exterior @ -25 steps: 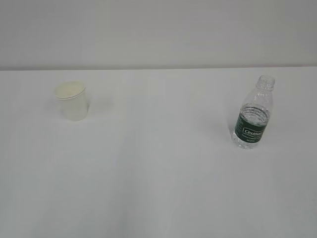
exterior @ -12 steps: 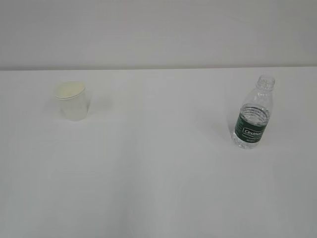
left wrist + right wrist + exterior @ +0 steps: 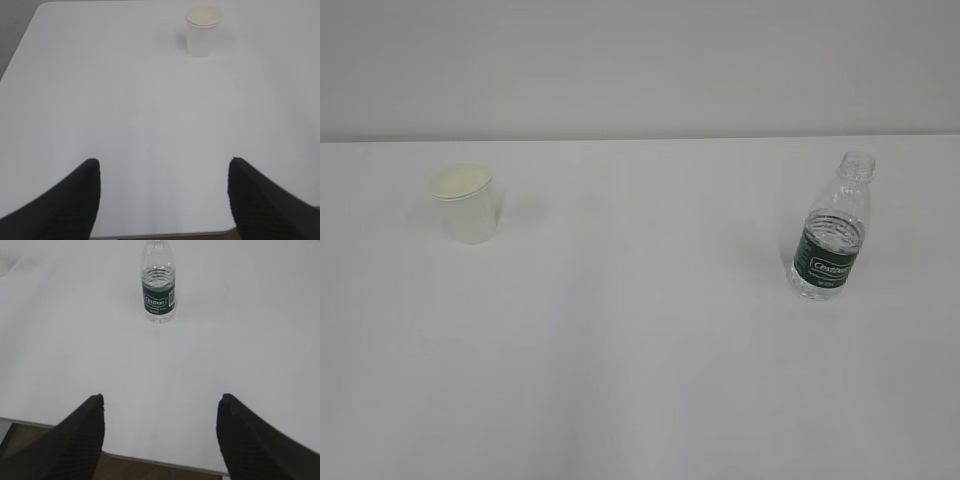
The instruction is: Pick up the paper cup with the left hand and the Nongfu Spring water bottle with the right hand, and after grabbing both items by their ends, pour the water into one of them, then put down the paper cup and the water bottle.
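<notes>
The paper cup (image 3: pixel 467 203) stands upright at the table's left, also far ahead in the left wrist view as a small white paper cup (image 3: pixel 203 30). The C'estbon water bottle (image 3: pixel 832 230) stands upright at the right, capless, with a dark green label; the right wrist view shows this water bottle (image 3: pixel 158 282) ahead and a little left of centre. My left gripper (image 3: pixel 163 165) hangs open over the table's near edge, nothing between its black fingers. My right gripper (image 3: pixel 161 400) is likewise open and empty near the front edge. Neither arm shows in the exterior view.
The white table (image 3: pixel 640 350) stretches between cup and bottle. Its front edge (image 3: pixel 165 462) runs just under the right gripper, with brown floor below. A pale wall (image 3: pixel 640 60) closes the back.
</notes>
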`<state>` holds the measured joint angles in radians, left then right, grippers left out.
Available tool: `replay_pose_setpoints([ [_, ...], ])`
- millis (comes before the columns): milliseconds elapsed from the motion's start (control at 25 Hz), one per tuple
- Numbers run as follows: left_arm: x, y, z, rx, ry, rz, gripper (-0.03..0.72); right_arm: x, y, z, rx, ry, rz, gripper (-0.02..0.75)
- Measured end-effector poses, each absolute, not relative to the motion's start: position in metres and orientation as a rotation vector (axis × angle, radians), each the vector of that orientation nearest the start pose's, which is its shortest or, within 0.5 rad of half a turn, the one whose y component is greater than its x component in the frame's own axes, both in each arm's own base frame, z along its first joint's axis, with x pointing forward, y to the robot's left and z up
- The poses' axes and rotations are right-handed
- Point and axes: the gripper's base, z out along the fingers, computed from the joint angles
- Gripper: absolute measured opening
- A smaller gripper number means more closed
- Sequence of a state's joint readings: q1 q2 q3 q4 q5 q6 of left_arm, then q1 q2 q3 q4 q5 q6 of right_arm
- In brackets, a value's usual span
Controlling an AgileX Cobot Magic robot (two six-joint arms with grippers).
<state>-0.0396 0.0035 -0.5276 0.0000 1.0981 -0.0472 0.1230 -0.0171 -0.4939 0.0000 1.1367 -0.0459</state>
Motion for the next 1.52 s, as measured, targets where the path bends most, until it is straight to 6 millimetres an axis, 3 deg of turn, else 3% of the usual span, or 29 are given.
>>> replay_pose_setpoints([
  [960, -0.009, 0.000, 0.282, -0.008, 2.058, -0.054, 0.567, -0.010, -0.001, 0.270, -0.178, 2.100, 0.046, 0.524],
  [1200, -0.006, 0.000, 0.282, -0.008, 2.079, -0.053, 0.567, -0.011, -0.001, 0.281, -0.174, 2.029, 0.047, 0.524],
  [1520, 0.010, 0.000, 0.301, -0.008, 2.060, -0.054, 0.567, 0.001, 0.000, 0.292, -0.197, 2.008, 0.032, 0.524],
])
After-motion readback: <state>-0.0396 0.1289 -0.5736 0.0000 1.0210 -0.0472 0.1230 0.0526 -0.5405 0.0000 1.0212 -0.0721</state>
